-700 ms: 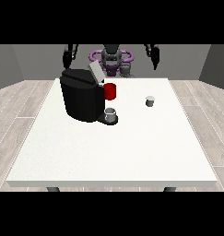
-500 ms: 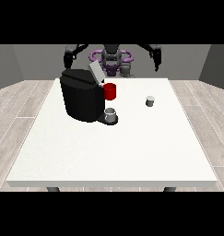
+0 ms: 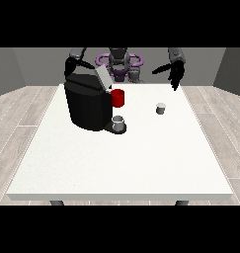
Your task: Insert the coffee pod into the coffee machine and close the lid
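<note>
A black coffee machine (image 3: 88, 105) stands on the white table (image 3: 121, 158) at the left, its grey lid (image 3: 102, 77) tilted up and open. A red part (image 3: 118, 98) shows at its front, and a grey cup (image 3: 119, 123) sits on its base. The small grey coffee pod (image 3: 161, 108) stands on the table to the right of the machine. The hand at the view's right (image 3: 176, 74) hangs above the table's far edge, up and right of the pod, fingers pointing down and relaxed. The hand at the view's left (image 3: 71, 65) is behind the machine, partly hidden.
The robot's torso (image 3: 119, 63) with purple parts is behind the table's far edge. Wooden floor surrounds the table. The table's near half holds nothing.
The hand at the view's right has come down and forward from beside the shoulder towards the table's far edge. The pod and machine have not moved.
</note>
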Robot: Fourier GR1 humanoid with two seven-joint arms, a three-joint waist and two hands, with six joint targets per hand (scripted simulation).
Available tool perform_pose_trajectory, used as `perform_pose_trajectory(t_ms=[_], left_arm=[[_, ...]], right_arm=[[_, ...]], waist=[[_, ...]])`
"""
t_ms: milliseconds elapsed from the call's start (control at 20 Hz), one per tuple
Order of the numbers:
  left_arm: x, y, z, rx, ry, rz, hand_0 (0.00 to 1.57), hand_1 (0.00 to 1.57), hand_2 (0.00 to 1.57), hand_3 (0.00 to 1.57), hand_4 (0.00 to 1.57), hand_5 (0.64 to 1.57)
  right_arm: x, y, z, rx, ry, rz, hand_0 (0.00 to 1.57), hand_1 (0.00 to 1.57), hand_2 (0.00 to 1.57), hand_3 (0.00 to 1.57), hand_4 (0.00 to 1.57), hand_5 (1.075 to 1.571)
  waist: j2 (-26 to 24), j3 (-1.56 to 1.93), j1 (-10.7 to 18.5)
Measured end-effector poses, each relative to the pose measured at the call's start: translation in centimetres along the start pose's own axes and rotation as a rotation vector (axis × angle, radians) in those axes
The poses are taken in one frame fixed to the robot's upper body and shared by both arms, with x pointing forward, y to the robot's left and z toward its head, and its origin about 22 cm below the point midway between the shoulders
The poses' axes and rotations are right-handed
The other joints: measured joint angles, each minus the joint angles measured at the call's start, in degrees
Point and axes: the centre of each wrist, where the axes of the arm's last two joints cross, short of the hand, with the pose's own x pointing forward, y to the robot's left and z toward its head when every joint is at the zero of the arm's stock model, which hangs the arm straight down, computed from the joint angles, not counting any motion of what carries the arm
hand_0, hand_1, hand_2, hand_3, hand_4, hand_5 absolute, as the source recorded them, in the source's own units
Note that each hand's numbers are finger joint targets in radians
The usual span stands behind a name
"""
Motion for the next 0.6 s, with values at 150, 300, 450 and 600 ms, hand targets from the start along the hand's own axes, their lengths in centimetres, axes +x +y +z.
perform_pose_trajectory(t_ms=[150,300,450,600], left_arm=[[-0.2,1.8,-1.0,-0.009,0.033,-0.074,0.00,0.00,0.00,0.00,0.00,1.571],[-1.5,2.9,-1.3,-0.030,0.071,-0.123,0.00,0.00,0.00,0.00,0.00,1.571],[-2.3,3.1,-2.1,-0.047,0.100,-0.156,0.00,0.00,0.00,0.00,0.00,1.571],[-2.8,3.9,-2.6,-0.067,0.111,-0.199,0.00,0.00,0.00,0.00,0.00,1.571]], right_arm=[[1.1,0.8,-0.6,0.012,-0.043,0.013,0.00,0.00,0.00,0.00,0.00,1.571],[1.8,1.5,-0.6,0.024,-0.061,0.014,0.00,0.00,0.00,0.00,0.00,1.571],[2.0,2.6,-0.6,0.037,-0.063,0.001,0.00,0.00,0.00,0.00,0.00,1.571],[2.2,2.9,-1.0,0.019,-0.059,-0.007,0.00,0.00,0.00,0.00,0.00,1.571]], waist=[[2.26,-0.02,-1.86],[3.66,-0.02,-2.92],[4.86,-0.03,-3.73],[5.92,-0.03,-3.37]])
